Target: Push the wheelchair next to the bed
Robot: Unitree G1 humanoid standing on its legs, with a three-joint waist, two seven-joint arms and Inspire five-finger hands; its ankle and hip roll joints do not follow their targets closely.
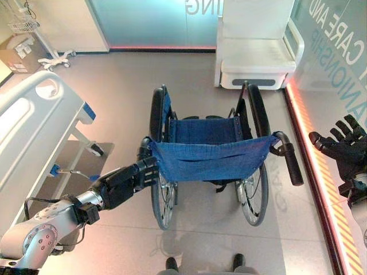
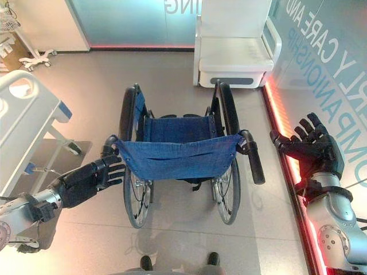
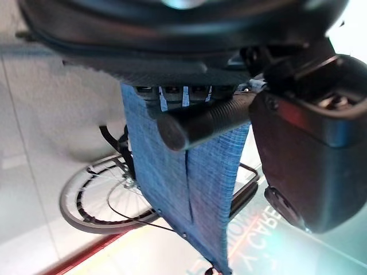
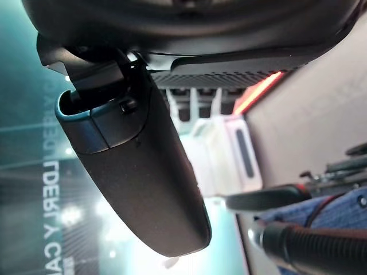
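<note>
The wheelchair (image 1: 212, 154) is seen at the centre of the floor, its blue sling back (image 1: 209, 160) facing the robot and its two push handles pointing toward six o'clock. The bed (image 1: 34, 123) lies well apart from it, at about nine to ten o'clock, so the task is judged barely begun.

The left push handle (image 3: 200, 123) is met by the left robot hand (image 1: 123, 183). The fingers are seen against the handle and the edge of the sling, but whether they are wrapped round the grip cannot be told. The right push handle (image 1: 289, 160) is untouched. The right robot hand (image 2: 309, 146) is held off at three o'clock from it, fingers spread wide and holding nothing.

The main risk is judged to lie in this one-sided contact. If force is applied through the left handle alone, the chair would be expected to swing clockwise, toward the white seat (image 1: 255, 51) at twelve o'clock and the glass wall (image 1: 338, 86) at three o'clock, away from the bed. A loose hold on the left grip could slip off under load. Should the chair be turned sharply toward nine o'clock, its left wheel (image 1: 163, 197) might be caught on the bed's frame (image 1: 71, 172). The sling could also be snagged by fingers.
</note>
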